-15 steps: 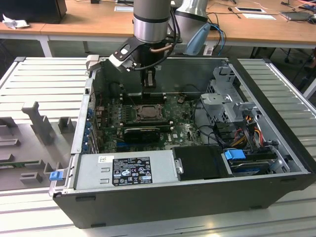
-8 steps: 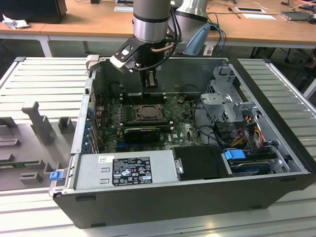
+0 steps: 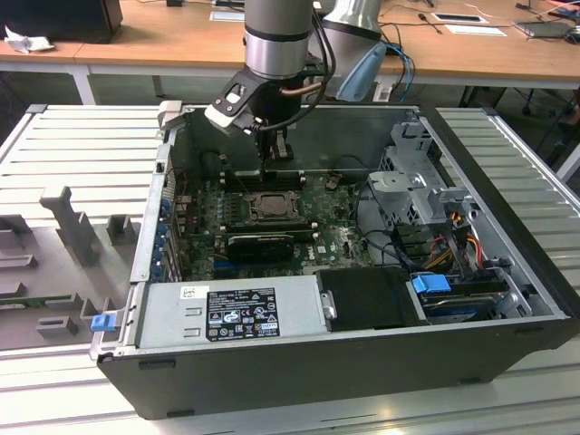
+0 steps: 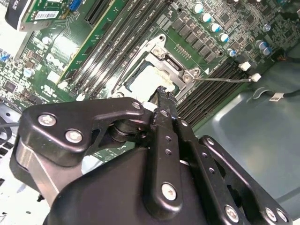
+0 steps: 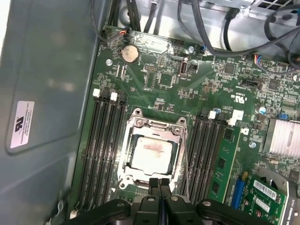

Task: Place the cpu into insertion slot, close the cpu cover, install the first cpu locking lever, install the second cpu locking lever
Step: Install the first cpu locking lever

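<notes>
Hanging at the edge of the insertion slot (image 3: 270, 207), the pincer (image 5: 159, 181) has its two fingers (image 4: 164, 122) pressed flat together, and it holds nothing. I cannot tell if the tips touch the metal below. One arm (image 3: 276, 36) comes straight down into the open computer case (image 3: 362, 367), so the fingers point down at the green motherboard (image 5: 159, 79). In the exterior view the pincer sits at about 12 o'clock from the slot.

One cpu (image 5: 151, 152) lies flat inside the slot, pale and square. One cpu cover (image 5: 125, 154) lies down around it like a frame, and the chip shows through its window. One thin wire lever (image 5: 185, 159) runs along a side of the cover; whether it is hooked down is hard to make out. Long black memory slots (image 5: 105, 150) sit on both sides of the slot. One round coin battery (image 5: 130, 54) sits farther off on the board.

In the exterior view one grey power supply box (image 3: 231, 313) lies at 6 o'clock from the slot, and a metal drive cage (image 3: 412, 181) lies at 3 o'clock. The case rests on a ribbed grey surface (image 3: 82, 145).

The fingers hide the nearest edge of the slot in the first wrist view. The arm's upper part is cut off in the exterior view.
</notes>
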{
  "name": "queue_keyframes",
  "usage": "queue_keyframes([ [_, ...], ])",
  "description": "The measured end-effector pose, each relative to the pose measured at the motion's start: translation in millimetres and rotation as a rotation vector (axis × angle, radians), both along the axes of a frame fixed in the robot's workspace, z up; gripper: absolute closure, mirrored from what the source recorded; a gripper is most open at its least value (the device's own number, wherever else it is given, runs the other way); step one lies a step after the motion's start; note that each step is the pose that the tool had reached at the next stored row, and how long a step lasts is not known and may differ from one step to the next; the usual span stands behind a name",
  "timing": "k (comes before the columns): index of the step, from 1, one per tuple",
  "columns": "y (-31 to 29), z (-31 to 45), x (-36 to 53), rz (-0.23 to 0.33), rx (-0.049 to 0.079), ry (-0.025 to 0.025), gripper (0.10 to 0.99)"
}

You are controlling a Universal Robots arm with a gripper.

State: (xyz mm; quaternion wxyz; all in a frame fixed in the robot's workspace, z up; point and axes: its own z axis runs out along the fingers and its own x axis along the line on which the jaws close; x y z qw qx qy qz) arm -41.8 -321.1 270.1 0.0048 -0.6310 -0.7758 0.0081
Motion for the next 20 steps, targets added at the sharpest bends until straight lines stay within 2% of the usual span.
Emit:
queue_keyframes([
  [6,0.0,0.0,0.0,0.044,0.0,0.0,0.98],
  [20,0.0,0.0,0.0,0.098,0.0,0.0,0.98],
])
